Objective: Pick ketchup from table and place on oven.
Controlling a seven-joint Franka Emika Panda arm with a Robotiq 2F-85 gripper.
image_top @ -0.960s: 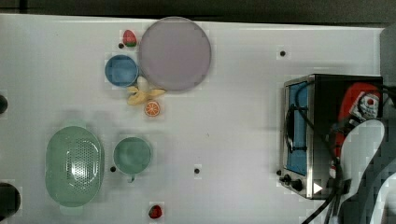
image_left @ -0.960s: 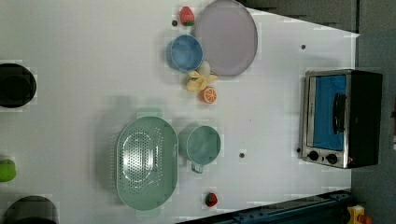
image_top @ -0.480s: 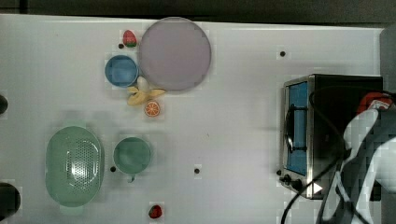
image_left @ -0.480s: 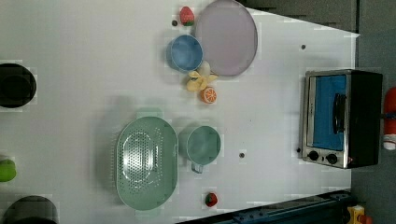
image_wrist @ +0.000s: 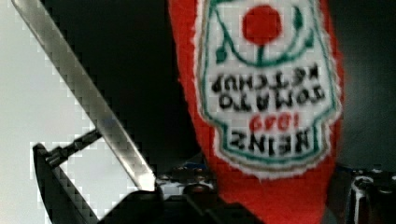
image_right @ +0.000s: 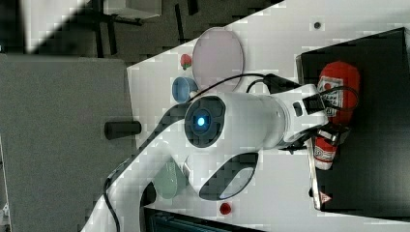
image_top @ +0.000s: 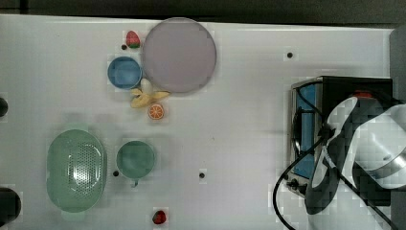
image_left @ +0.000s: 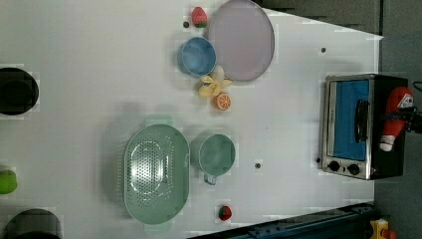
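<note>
I'm clamped on the ketchup [image_left: 395, 117] at the left view's right edge, my gripper [image_right: 323, 126] around its middle. It lies over the oven [image_left: 359, 125] roof, cap pointing toward the frame's bottom, long axis along the oven door.

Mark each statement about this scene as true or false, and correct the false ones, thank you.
1. The ketchup is over the oven, not lying on the table. True.
2. The oven door is open. False: it is closed.
3. The gripper is shut on the ketchup. True.
4. The orange slice lies inside the blue bowl. False: it lies on the table, beside the bowl.
5. The green colander holds a strawberry. False: both strawberries lie on the table.
</note>
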